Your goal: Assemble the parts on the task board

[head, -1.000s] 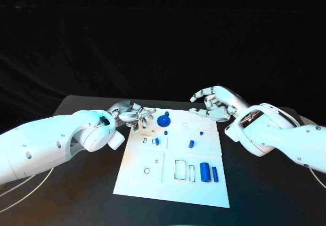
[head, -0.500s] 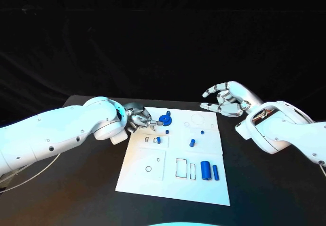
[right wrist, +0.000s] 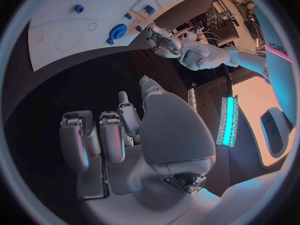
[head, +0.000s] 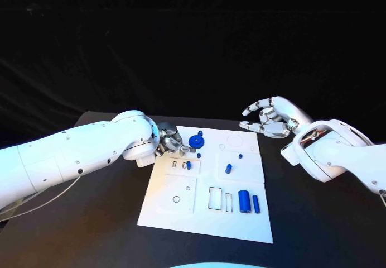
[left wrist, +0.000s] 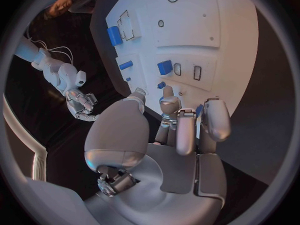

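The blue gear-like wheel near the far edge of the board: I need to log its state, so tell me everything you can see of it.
The blue wheel is a round, toothed-looking disc of matte blue plastic with a raised hub at its middle. It sits on the white task board near the far edge. A small blue peg stands just beyond it. The left hand is close beside it with fingers curled; whether they touch the wheel cannot be told. The right hand is well clear of it.
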